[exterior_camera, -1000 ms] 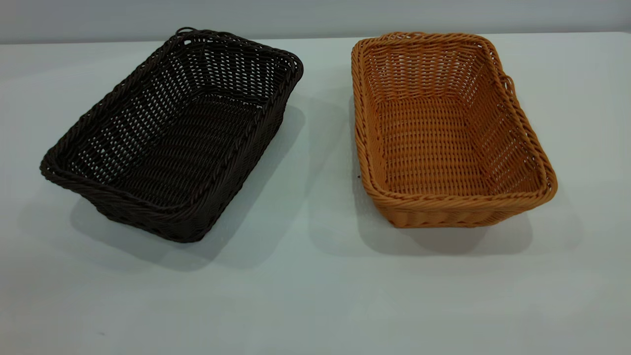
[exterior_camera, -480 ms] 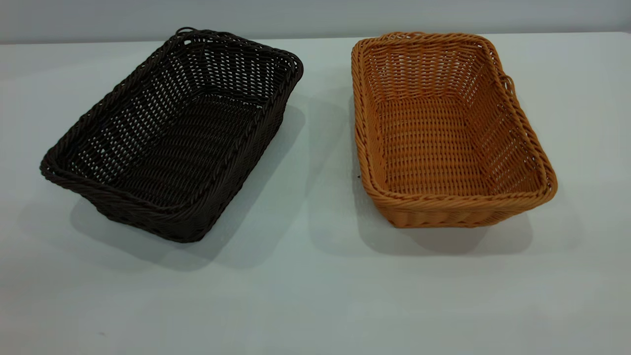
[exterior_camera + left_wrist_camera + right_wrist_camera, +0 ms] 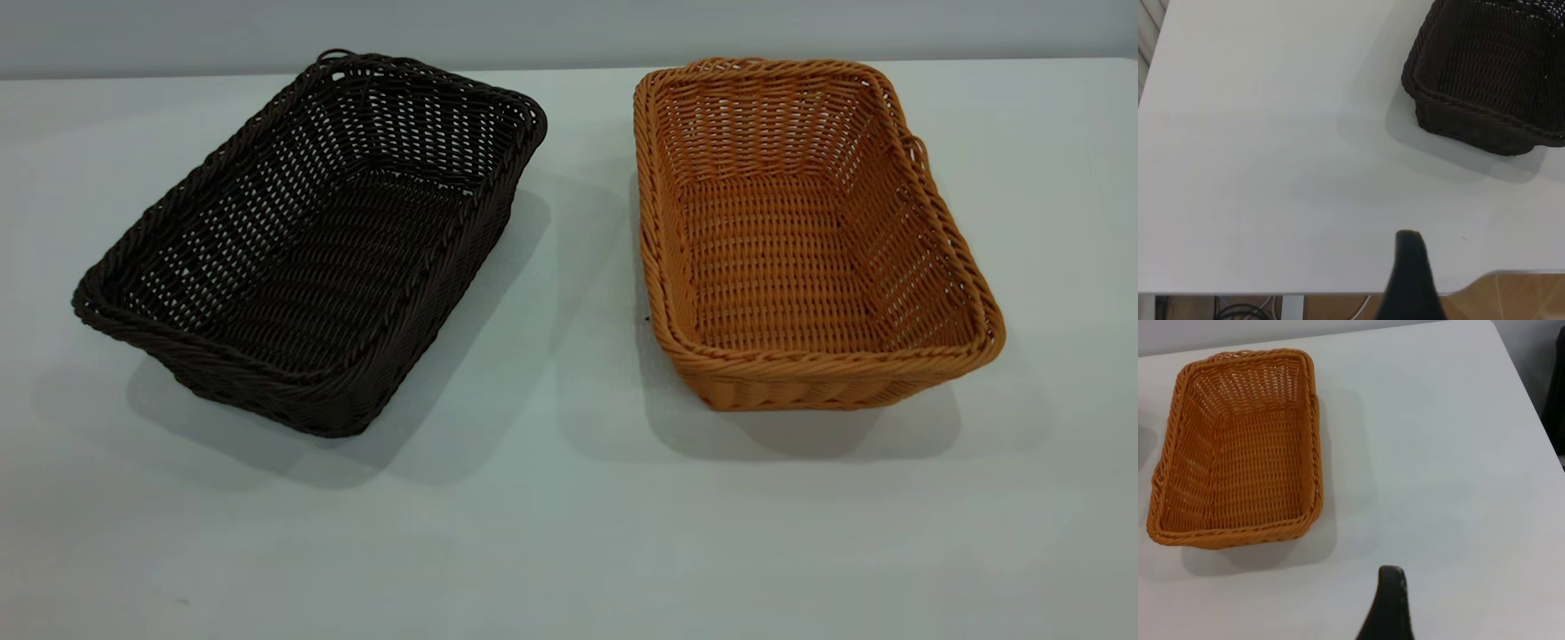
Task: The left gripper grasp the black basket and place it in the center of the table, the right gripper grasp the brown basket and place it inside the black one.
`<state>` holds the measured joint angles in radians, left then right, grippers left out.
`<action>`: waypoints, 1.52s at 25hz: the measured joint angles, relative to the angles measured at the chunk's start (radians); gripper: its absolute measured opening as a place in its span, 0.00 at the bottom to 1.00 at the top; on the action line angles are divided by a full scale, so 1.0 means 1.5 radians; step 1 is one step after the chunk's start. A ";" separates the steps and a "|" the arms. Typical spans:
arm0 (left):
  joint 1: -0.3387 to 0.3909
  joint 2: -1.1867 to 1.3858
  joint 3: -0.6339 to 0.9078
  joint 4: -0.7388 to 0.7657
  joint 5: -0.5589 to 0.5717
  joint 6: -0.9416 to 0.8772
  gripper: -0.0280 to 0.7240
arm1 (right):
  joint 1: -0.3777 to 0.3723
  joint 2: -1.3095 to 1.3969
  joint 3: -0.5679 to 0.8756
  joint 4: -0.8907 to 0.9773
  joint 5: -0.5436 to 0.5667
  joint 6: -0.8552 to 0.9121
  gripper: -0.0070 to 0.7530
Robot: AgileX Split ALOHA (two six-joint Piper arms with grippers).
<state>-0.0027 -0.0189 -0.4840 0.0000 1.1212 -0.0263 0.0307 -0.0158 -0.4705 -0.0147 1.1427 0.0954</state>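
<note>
In the exterior view the black basket (image 3: 311, 249) sits at the left of the frame, turned at an angle, and the brown basket (image 3: 805, 231) sits at the right, a bare strip of the worktop (image 3: 569, 533) between them; both stand upright and apart, and neither arm shows there. The left wrist view adds what that view lacks: the left pincer (image 3: 1410, 280), a single dark tip at the lower middle of the frame above the worktop's edge, well apart from the black basket in the upper right; I cannot tell whether it is apart or together. The right wrist view shows the right pincer (image 3: 1388, 607) low in the frame, likewise impossible to judge, with the brown basket at upper left. No writing is readable on anything
</note>
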 joint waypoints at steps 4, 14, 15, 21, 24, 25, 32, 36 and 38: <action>0.000 0.000 0.000 0.000 0.000 0.000 0.71 | 0.000 0.000 0.000 0.000 0.000 0.000 0.76; 0.000 0.005 0.000 0.000 0.000 -0.001 0.71 | 0.000 0.000 -0.003 0.000 -0.018 -0.001 0.76; 0.000 0.014 -0.001 0.000 0.000 -0.001 0.71 | 0.000 0.000 -0.008 0.000 -0.023 -0.001 0.76; 0.000 0.188 -0.047 0.000 -0.069 -0.010 0.71 | 0.000 0.030 -0.066 0.000 -0.036 0.001 0.76; 0.000 0.314 -0.085 0.000 -0.138 -0.009 0.71 | 0.000 0.096 -0.097 0.000 -0.036 0.020 0.76; 0.000 0.358 -0.097 0.000 -0.163 -0.009 0.71 | 0.000 0.118 -0.105 0.000 -0.039 0.026 0.76; 0.000 0.644 -0.194 -0.015 -0.338 -0.003 0.71 | 0.000 0.260 -0.115 0.000 -0.048 0.047 0.76; 0.000 0.793 -0.279 -0.056 -0.398 0.050 0.71 | 0.000 0.325 -0.115 0.001 -0.071 0.064 0.76; 0.000 0.861 -0.320 -0.060 -0.430 0.084 0.71 | 0.000 0.360 -0.115 0.003 -0.082 0.066 0.76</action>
<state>-0.0027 1.2722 -0.9645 -0.0900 0.4761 0.1001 0.0307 0.5243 -0.6425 -0.0105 1.0193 0.1939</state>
